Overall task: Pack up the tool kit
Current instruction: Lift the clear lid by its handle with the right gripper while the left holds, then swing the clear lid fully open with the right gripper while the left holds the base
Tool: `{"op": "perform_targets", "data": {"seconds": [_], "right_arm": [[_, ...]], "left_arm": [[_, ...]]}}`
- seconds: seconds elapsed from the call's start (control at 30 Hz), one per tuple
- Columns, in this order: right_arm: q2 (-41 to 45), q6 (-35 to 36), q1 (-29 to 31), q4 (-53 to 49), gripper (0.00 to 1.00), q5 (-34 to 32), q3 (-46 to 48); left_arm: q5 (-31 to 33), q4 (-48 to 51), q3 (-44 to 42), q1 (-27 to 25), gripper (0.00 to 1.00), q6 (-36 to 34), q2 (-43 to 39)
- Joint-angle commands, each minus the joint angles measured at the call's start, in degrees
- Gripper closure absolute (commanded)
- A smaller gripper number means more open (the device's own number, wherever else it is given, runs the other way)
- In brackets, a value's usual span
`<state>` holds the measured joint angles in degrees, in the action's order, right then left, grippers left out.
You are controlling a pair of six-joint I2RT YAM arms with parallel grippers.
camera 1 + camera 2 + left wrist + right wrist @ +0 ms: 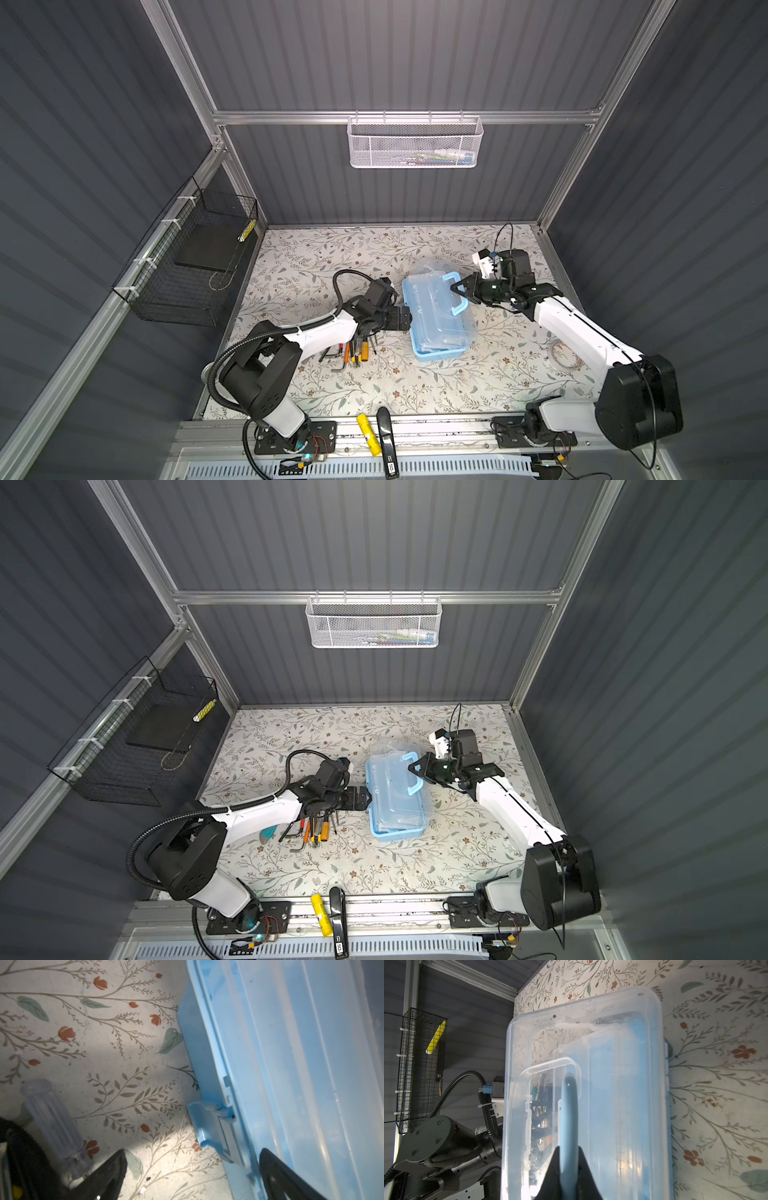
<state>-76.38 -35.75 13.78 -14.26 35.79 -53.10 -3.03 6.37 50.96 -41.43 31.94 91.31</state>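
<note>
Handle (462,306) of the light-blue case (436,336) on the surface (457,386) sits pinched in the right gripper (456,288), seemingly to lift its clear lid (432,270). The left gripper (406,319) stands wide at the latch (207,1126), near loose screwdrivers (357,351).

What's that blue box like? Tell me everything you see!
The case is a light-blue plastic tub with a see-through lid and a blue handle. It sits on the flowery table. The right gripper pinches the handle, the lid looks lifted, its latch hangs undone, and the open left gripper is beside it.
</note>
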Motion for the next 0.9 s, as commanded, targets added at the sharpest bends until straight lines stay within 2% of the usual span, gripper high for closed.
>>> {"op": "perform_targets", "data": {"seconds": [0.0,0.2,0.47,0.53,0.6,0.87], "right_arm": [[1.14,2.26,-1.66,0.37,1.00,1.01,-0.74],[2.43,8.52,-6.15,-9.41,1.00,-5.77,-2.19],[3.69,12.14,-13.85,-13.56,0.98,-7.88,0.30],[3.61,12.53,-15.70,-13.70,0.93,-7.42,1.17],[3.52,12.72,-16.77,-13.61,0.80,-7.40,2.04],[6.22,13.12,-20.31,-14.69,0.66,-8.88,3.57]], "left_arm": [[0.57,2.52,1.51,0.35,0.01,-0.29,1.57],[-0.05,4.04,3.64,0.38,0.01,-0.25,2.51],[-1.40,5.00,5.97,0.39,0.01,-0.13,3.97],[-1.46,4.71,5.95,0.44,0.01,0.12,4.10],[-1.52,4.53,6.08,0.38,0.01,0.06,4.44],[-4.51,2.25,6.50,0.39,0.01,-1.00,5.28]]}}
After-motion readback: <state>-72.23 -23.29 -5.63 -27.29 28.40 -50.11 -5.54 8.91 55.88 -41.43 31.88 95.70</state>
